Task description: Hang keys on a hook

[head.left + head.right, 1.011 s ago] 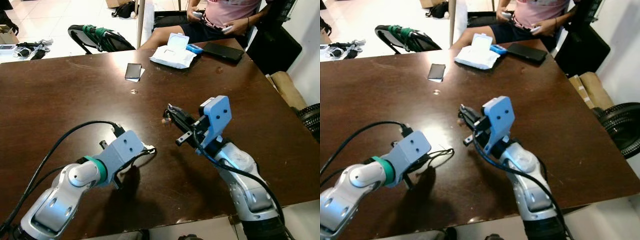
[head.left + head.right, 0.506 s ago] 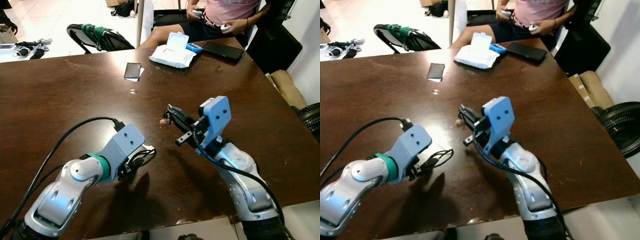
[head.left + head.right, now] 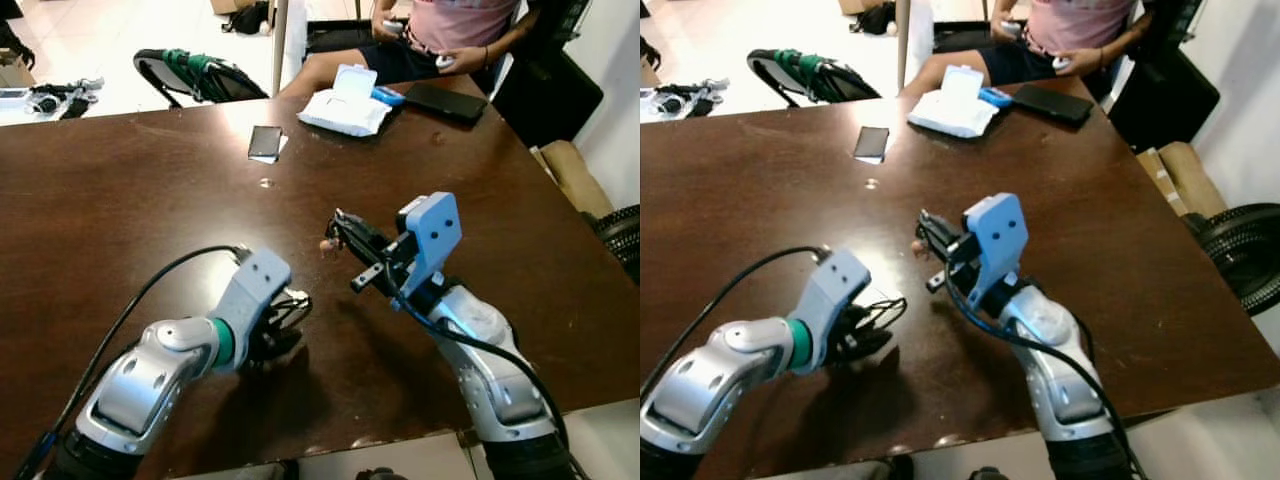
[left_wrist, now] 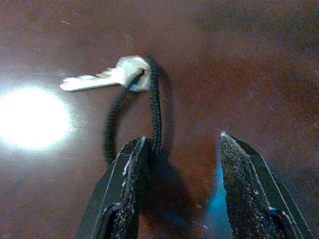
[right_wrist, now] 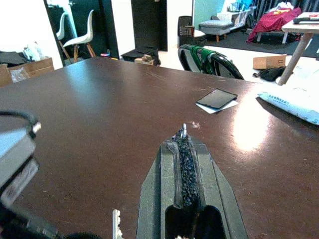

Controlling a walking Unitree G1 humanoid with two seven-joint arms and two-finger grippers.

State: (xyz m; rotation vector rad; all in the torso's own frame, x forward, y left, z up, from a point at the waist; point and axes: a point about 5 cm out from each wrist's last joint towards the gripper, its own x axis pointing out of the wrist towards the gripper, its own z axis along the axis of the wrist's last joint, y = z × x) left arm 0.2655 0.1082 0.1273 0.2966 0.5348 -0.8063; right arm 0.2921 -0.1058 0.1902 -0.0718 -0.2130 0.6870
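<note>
The key (image 4: pixel 97 79) lies flat on the dark tabletop (image 3: pixel 120 190), toward the near edge and left of centre, w/ a black cord loop (image 4: pixel 149 114) threaded through its head. The left pincer (image 4: pixel 182 186) is lowered over it and is released: 1 finger (image 4: pixel 124 194) is touching or just beside the near end of the loop, the other is well off to the side w/ only bare wood between the 2.

The right pincer (image 5: pixel 183 164) is held above the tabletop's middle, clenched; a thin metal tip (image 5: pixel 184 130) sticks out of it, prob. the hook, though it is too small to be sure.

The step in hand is judged to be the pick-up of the key by its cord. As the pincer stands, the cord is not between the fingers, so a close here would likely catch nothing. The pincer should be shifted sideways until the loop sits centred in the gap, then lowered till the tips meet the wood, then closed. The cord, not the flat key, should be taken: it is thicker & leaves the loop free for the hook.
</note>
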